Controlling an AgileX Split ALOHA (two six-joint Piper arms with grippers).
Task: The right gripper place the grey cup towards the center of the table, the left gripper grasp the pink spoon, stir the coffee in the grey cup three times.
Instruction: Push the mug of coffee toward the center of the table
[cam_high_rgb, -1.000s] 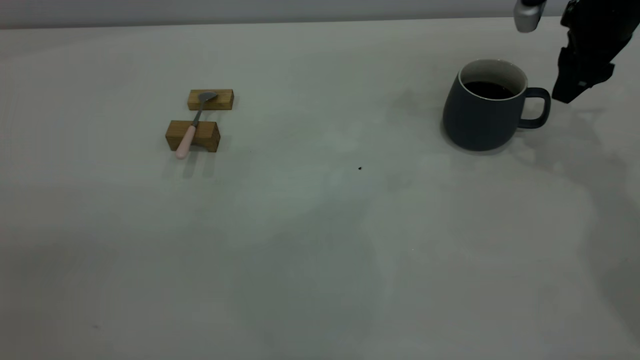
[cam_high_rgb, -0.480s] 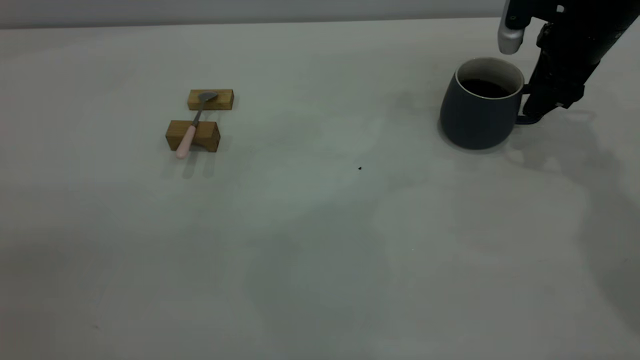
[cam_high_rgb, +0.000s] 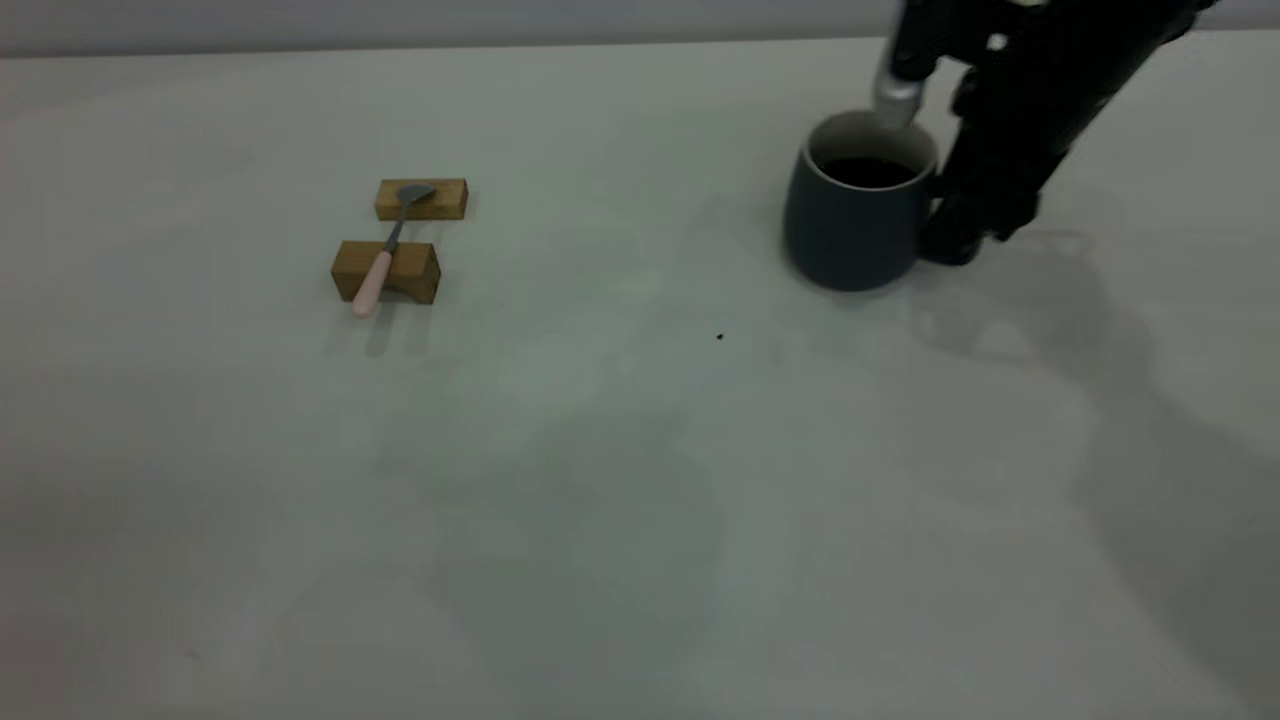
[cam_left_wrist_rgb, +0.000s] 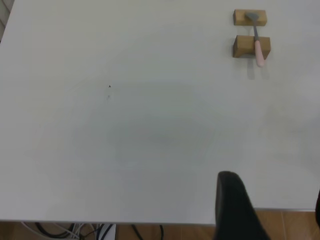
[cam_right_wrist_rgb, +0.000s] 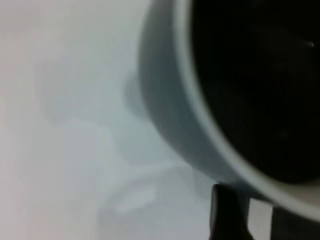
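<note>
The grey cup (cam_high_rgb: 850, 232) holds dark coffee (cam_high_rgb: 868, 171) and stands right of the table's (cam_high_rgb: 600, 480) middle. My right gripper (cam_high_rgb: 945, 238) is at its right side, open at the handle, which it hides. The right wrist view shows the cup wall (cam_right_wrist_rgb: 170, 110) and coffee (cam_right_wrist_rgb: 260, 85) close up, with that gripper (cam_right_wrist_rgb: 252, 212) at the rim's edge. The pink spoon (cam_high_rgb: 385, 250) lies across two wooden blocks at the left, also seen as the spoon (cam_left_wrist_rgb: 257, 42) from the left wrist. My left gripper (cam_left_wrist_rgb: 275, 215) hangs open over the table's near edge, far from it.
The back wooden block (cam_high_rgb: 440, 199) carries the spoon's bowl and the front block (cam_high_rgb: 345, 270) carries its handle. A tiny black speck (cam_high_rgb: 719, 337) marks the table near the centre. Cables hang below the table edge (cam_left_wrist_rgb: 100, 221).
My right gripper moved up to the cup's handle and stayed open. It has moved the cup leftward toward the centre. The spoon and blocks have not moved.
</note>
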